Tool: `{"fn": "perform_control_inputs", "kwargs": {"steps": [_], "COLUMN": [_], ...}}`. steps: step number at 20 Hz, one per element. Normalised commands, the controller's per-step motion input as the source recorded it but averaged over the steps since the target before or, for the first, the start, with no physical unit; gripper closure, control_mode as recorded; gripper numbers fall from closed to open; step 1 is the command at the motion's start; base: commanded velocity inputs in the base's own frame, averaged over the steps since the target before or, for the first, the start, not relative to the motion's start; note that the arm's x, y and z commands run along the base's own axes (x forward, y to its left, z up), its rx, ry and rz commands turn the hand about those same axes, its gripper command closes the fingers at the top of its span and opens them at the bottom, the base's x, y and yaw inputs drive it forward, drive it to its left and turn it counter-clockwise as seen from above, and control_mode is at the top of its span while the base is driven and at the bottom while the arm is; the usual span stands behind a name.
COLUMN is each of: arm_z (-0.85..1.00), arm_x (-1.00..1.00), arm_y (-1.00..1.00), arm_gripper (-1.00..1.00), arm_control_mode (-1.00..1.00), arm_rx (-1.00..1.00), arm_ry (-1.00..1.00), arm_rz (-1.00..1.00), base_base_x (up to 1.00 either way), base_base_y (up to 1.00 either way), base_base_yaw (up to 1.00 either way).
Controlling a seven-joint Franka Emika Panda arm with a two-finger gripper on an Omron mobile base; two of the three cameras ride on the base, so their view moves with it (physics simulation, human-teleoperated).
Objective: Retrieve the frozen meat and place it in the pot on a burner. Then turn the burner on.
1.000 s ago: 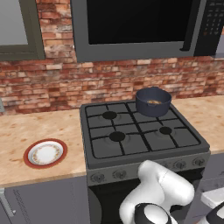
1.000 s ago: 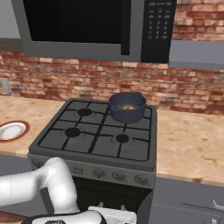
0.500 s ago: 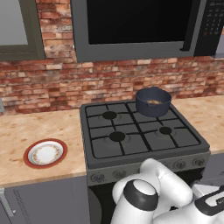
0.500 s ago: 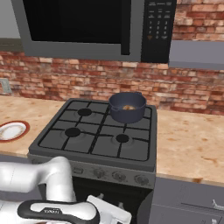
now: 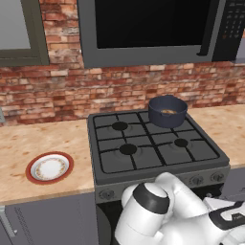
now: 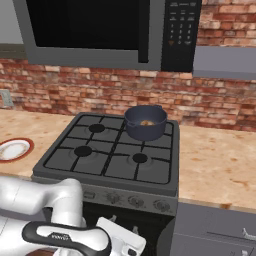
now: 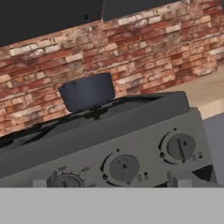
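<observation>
We see the pot (image 5: 167, 110) on the stove (image 5: 153, 148), sitting over the back right burner, close to the back edge of the grate by the brick wall (image 5: 67, 95). Inside it a small golden-brown lump shows, the frozen meat (image 5: 168, 112), low in the pot and partly hidden by the rim. From the right base view the same pot (image 6: 145, 122) holds the meat (image 6: 146, 122) at its bottom. The other three burners are bare; we mark the front right burner (image 5: 181, 142) as one of them.

A white plate with a red rim (image 5: 49, 168) lies on the counter (image 5: 28, 143) left of the stove, near the counter's front edge, well apart from the pot.

The arm is folded low in front of the stove. In the hand view we look up at the stove's front panel, with the knobs (image 7: 124, 168) close ahead and the pot (image 7: 87, 91) beyond them against the wall. The gripper's fingers are not clear to us here; it is released, jaws spread wide, holding nothing.

The microwave (image 5: 153, 28) hangs above the stove.
</observation>
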Motion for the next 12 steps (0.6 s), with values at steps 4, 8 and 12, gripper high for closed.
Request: {"fn": "perform_control_inputs", "kwargs": {"steps": [4, 8, 12], "arm_z": [0.00, 0.00, 0.00], "arm_x": [0.06, 0.02, 0.26], "arm_y": [0.00, 0.00, 0.00], "arm_gripper": [-1.00, -1.00, -1.00], "arm_control_mode": [-1.00, -1.00, -1.00], "arm_rx": [-0.10, -0.06, -0.12], "arm_ry": [-0.11, -0.05, 0.00], "arm_rz": [0.03, 0.00, 0.00], "base_base_x": [0.00, 0.00, 0.00], "base_base_y": [0.00, 0.00, 0.00], "base_base_yaw": [0.00, 0.00, 0.00]}}
